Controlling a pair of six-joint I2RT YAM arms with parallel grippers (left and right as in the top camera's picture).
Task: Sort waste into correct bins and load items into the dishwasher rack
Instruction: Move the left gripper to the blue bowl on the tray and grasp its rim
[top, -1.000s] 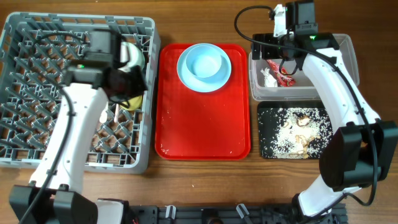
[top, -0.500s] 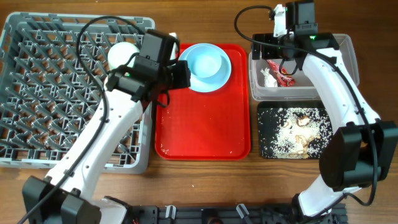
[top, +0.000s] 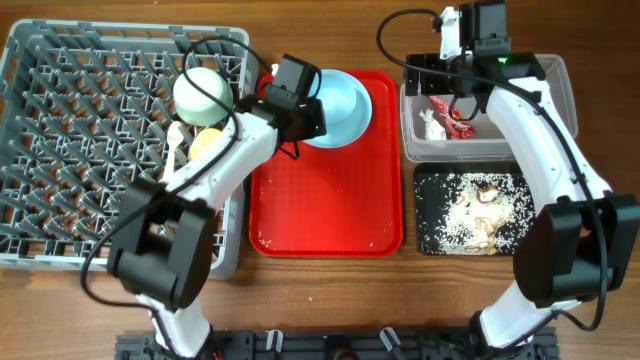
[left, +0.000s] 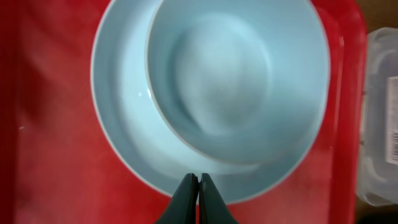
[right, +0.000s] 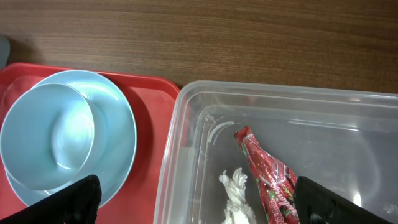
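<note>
At the far left corner of the bench, the dishwasher rack is seen. A pale bowl is set in the rack by its right wall, close to the far edge. A small yellow cup is placed just beside this bowl, on the near side.

In the middle of the bench, just beside the rack, a red tray is laid flat. A pale blue plate is set at the far end of the tray. A second bowl is set upright on the plate, pushed to the plate's far side. The left tool is clenched tight, finger against finger. Its tips are held at the rim of the plate, on the side closest to the rack. Whether the rim is touched cannot be told.

At the far right corner of the bench, the clear tub is placed. A red wrapper and a white paper scrap are kept inside it, side by side at its left end. The right tool is held above the left part of the tub, with its fingers spread wide apart.

Just in front of the tub, nearer the front edge, the black tray is laid. Rice-like crumbs are scattered over it.
</note>
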